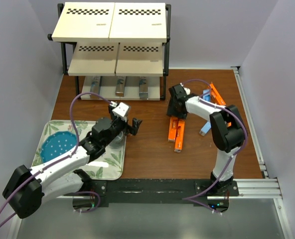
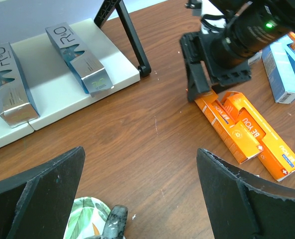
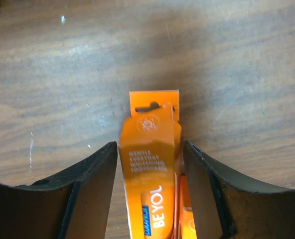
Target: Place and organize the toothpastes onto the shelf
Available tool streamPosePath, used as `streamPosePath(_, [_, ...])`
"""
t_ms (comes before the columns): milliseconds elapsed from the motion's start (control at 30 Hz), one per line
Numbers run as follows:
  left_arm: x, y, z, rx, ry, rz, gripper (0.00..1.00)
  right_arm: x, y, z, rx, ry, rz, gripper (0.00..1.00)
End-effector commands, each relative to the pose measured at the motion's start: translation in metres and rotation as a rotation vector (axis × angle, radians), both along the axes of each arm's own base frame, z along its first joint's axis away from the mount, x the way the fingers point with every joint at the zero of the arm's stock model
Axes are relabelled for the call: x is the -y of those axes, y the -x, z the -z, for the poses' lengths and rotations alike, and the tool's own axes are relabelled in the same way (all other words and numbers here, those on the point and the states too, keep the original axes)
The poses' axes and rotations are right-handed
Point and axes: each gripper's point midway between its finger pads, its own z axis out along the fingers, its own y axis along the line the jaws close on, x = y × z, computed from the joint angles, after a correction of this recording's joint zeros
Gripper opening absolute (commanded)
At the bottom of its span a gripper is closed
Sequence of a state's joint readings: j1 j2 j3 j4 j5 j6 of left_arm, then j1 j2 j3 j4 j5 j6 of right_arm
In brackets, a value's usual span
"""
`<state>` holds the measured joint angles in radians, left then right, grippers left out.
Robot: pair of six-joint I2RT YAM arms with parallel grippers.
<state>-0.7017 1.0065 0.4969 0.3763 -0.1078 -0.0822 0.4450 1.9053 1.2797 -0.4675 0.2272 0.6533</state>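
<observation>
Top external: mounted high behind the arm bases, angled down over the whole table (image 1: pixel 152 154) toward the shelf (image 1: pixel 112 30) at the far side.

Left wrist: low and oblique, looking across the wood to the orange toothpaste boxes (image 2: pixel 247 132) and the shelf foot.

Right wrist: very close, looking straight down on one orange box (image 3: pixel 150 164), probably from that same pair.

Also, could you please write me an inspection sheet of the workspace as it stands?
Surface: brown wooden table.
Job's things: three metallic blue toothpastes on the shelf's bottom board; orange toothpastes and light blue toothpastes lie on the table, right side.
Clutter: leaf-patterned tray holding a blue plate, left.
Grippers: left claw open, empty; right claw straddles an orange box, grip unclear.
Cables: purple cables loop along both arms.
Surroundings: white walls; metal rail at the right table edge.
</observation>
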Motion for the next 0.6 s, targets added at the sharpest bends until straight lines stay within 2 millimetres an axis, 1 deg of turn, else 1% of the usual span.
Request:
streamPosePath(0, [0.006,-0.003,-0.019,0.051,0.019,0.012,1.0,-0.001,-0.014,-0.01,0.003,0.033,0.009,0.62])
streamPosePath(67, [0.006,-0.003,-0.019,0.05,0.018,0.012,1.0,-0.002,-0.014,-0.007,-0.013,0.04,0.008,0.62])
streamPosePath(200, [0.006,-0.003,-0.02,0.051,0.017,0.01,1.0,0.002,-0.008,-0.003,-0.043,0.062,0.003,0.58])
streamPosePath(333, [0.006,-0.003,-0.02,0.049,0.015,0.011,1.0,0.004,-0.001,-0.004,-0.063,0.099,-0.019,0.58])
streamPosePath(467, [0.007,-0.004,-0.02,0.048,0.014,0.014,1.0,0.005,0.004,0.001,-0.089,0.124,-0.046,0.58])
streamPosePath(533, [0.007,-0.003,-0.019,0.045,0.014,0.017,1.0,0.003,0.004,0.001,-0.092,0.123,-0.055,0.56])
streamPosePath(567, [0.007,-0.003,-0.018,0.043,0.013,0.017,1.0,0.003,0.004,0.002,-0.095,0.124,-0.058,0.53])
